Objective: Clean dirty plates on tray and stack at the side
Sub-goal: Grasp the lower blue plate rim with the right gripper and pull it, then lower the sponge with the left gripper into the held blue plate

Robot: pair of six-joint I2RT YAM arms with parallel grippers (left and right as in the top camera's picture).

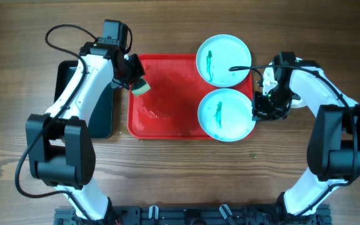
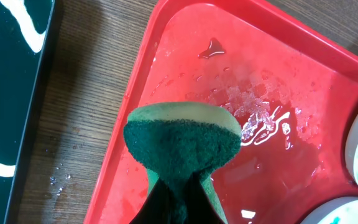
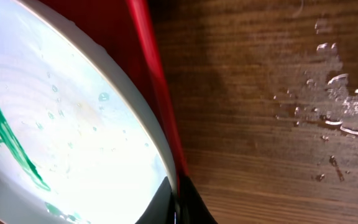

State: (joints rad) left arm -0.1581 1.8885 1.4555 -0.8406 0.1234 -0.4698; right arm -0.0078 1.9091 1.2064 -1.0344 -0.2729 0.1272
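The wooden table (image 1: 186, 169) carries a large red tray (image 1: 167, 81) set toward its far edge, about midway across. Just beside it, toward the left edge, lies a smaller dark green tray (image 1: 102, 115), with a narrow strip of bare wood between the two. Near the right edge, what looks like a white plate (image 1: 300, 102) rests on the wood, mostly hidden. Water drops (image 3: 347, 118) speckle the wood right of the red tray.

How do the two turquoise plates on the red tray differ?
On the red tray, the far plate sits at the back corner, untouched by either gripper; the near plate sits at the front corner with the right gripper at its rim. Both carry a teal-green smear.
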